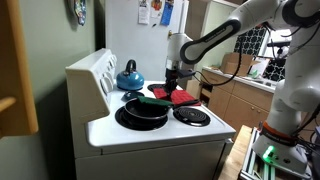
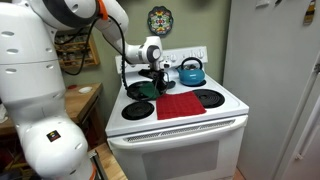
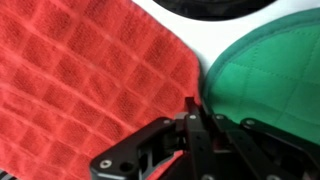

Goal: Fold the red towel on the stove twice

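Lying flat on stove [image 2: 180, 128] top, red towel [image 2: 180, 104] fills centre of frame in an exterior view, with black burner [image 2: 208, 98] just right of it. Arm's gripper [image 2: 160, 82] hangs over towel's upper-left corner, close to green quilted cloth [image 3: 270, 80]. Wrist view, lower centre: claw clenched, fingertips [image 3: 192, 112] nearly together at towel's edge; whether fabric is caught between them cannot be told. Blue kettle [image 2: 191, 71] stands above towel in frame, apart from it.
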